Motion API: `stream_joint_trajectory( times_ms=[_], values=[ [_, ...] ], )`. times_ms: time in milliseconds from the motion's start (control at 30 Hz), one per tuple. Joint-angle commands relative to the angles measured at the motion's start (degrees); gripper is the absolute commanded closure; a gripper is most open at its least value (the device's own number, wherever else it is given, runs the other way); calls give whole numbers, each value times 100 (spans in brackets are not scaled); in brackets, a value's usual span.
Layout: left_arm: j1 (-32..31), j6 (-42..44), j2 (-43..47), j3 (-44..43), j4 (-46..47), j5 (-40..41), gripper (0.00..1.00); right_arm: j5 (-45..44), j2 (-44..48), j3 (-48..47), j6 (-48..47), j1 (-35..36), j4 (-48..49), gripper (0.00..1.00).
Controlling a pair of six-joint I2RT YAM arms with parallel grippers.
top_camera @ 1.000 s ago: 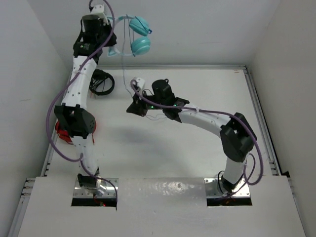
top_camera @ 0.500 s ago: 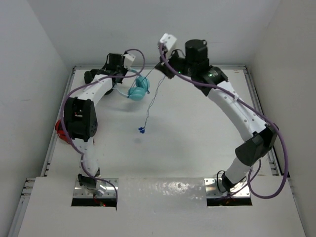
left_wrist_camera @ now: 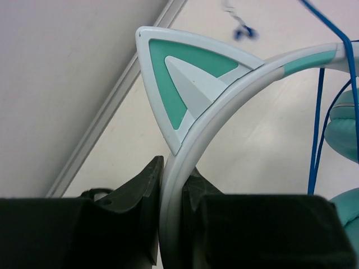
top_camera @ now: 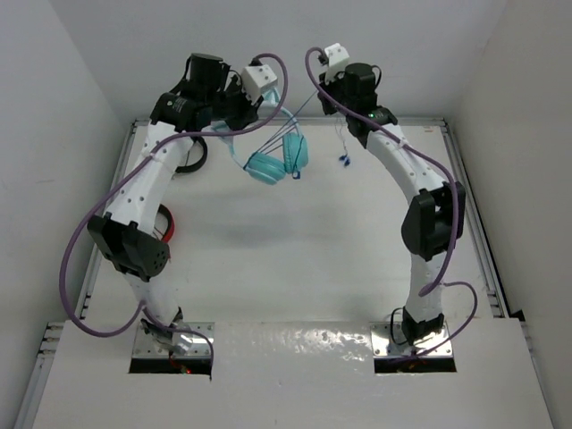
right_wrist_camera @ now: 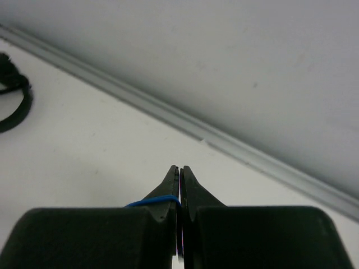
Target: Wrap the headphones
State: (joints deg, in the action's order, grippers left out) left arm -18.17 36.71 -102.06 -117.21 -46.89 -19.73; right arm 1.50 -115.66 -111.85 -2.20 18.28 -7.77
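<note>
left gripper (top_camera: 231, 114): raised over the far left part of the table (top_camera: 313, 259), near the back wall. jaws narrow, clamped on the pale blue headband (left_wrist_camera: 224, 106) of the teal headphones (top_camera: 273, 165). in the left wrist view the band runs down between my two fingers (left_wrist_camera: 134, 196), one pressed on each side. one cat ear (left_wrist_camera: 179, 78), a teal triangle in a pale frame, stands just above the grip point.

headphones: hanging from the left gripper. the two round ear cups (top_camera: 288, 154) sit side by side, below and to the right of it. they look clear of the table in the top view. cup edges show at the right border of the left wrist view.

right gripper (top_camera: 324, 96): raised near the back wall, to the right of the headphones and apart from them. jaws pressed together on the thin cable (right_wrist_camera: 147, 203). the right wrist view shows a blue strand entering the slit between my fingertips from the left.

cable: one stretch runs from the right gripper across toward the headband. another hangs down from the right gripper and ends in the blue plug (top_camera: 343, 160). cannot tell whether the plug touches the table.

other: black headphones (top_camera: 191, 157) at the far left of the table, partly behind my left arm. red headphones at the left edge, mostly hidden by that arm.
</note>
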Motion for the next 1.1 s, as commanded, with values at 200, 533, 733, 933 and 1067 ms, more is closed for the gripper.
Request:
stream_joint_trajectory(
  times_ms=[200,533,733,933,1067],
  values=[
    [-90,-2483,-130,-2165,197,-217,100,1617,649,2666,1571,-27,3112,89],
    [-389,-2810,-297,-2236,840,486,100,1731,51,3045,2215,429,4274,65],
    [-389,-2809,-306,-2403,576,997,100,1363,202,3820,2390,791,4890,67],
    [-345,-3363,-358,-2720,620,830,100,959,-404,3680,2741,993,5364,63],
    [-345,-3513,-323,-2518,796,1092,100,712,-853,3109,3111,993,5453,78]
  ],
)
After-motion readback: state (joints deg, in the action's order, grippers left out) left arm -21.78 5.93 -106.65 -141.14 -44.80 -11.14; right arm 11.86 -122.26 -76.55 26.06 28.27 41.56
